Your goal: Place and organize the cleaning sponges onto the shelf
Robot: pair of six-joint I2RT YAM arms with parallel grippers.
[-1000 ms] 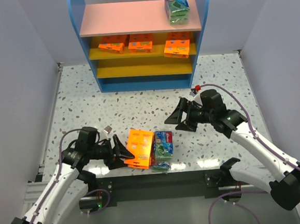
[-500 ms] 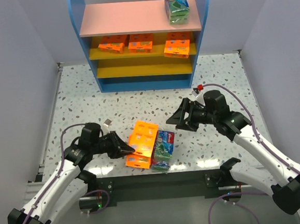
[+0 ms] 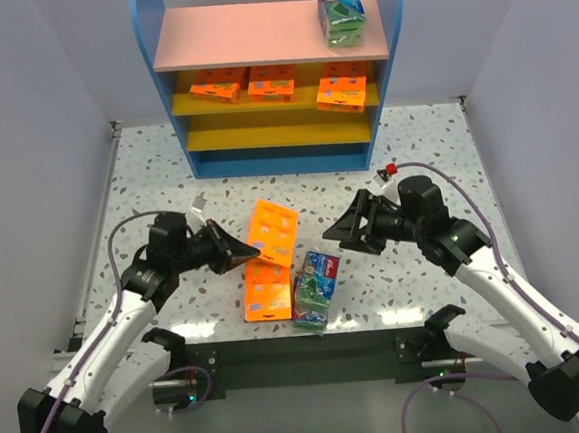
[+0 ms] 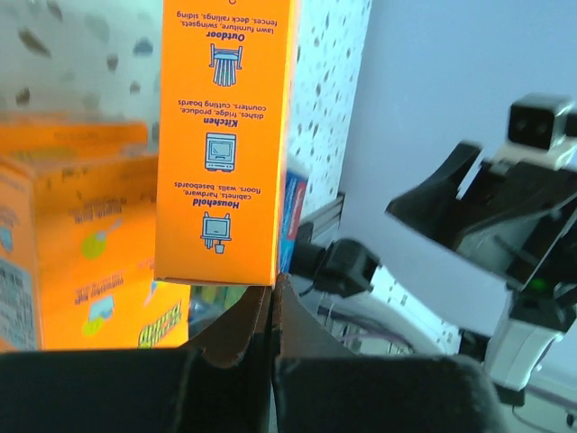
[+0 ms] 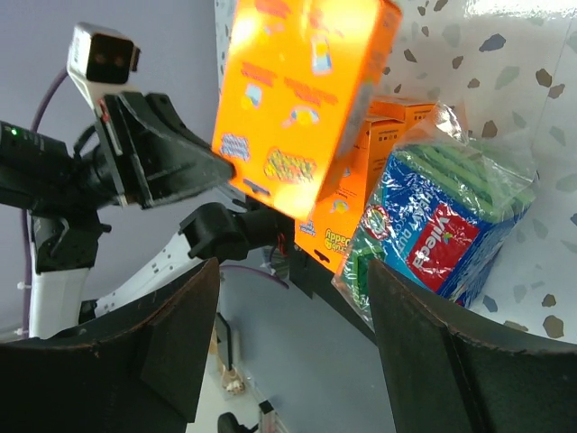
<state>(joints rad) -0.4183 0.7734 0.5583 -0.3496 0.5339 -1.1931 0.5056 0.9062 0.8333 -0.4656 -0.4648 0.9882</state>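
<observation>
one flat bright-orange rectangular sponge pack (image 3: 272, 233) is hanging in the air in front of the blue-sided three-tier shelf (image 3: 283, 161), and the left gripper (image 3: 245, 250) is clamping its fingers on the pack's edge. a second orange pack (image 3: 266, 291) and a green-and-blue plastic-wrapped pack (image 3: 315, 285) are lying side by side on the speckled table (image 3: 146, 178), farther from the shelf. the right gripper (image 3: 343, 230) is hovering beside them, fingers spread wide, empty. three more orange packs (image 3: 271, 83) are sitting on the shelf's upper yellow board (image 3: 305, 100), with another green-and-blue pack (image 3: 342, 14) on its pink top (image 3: 235, 35).
</observation>
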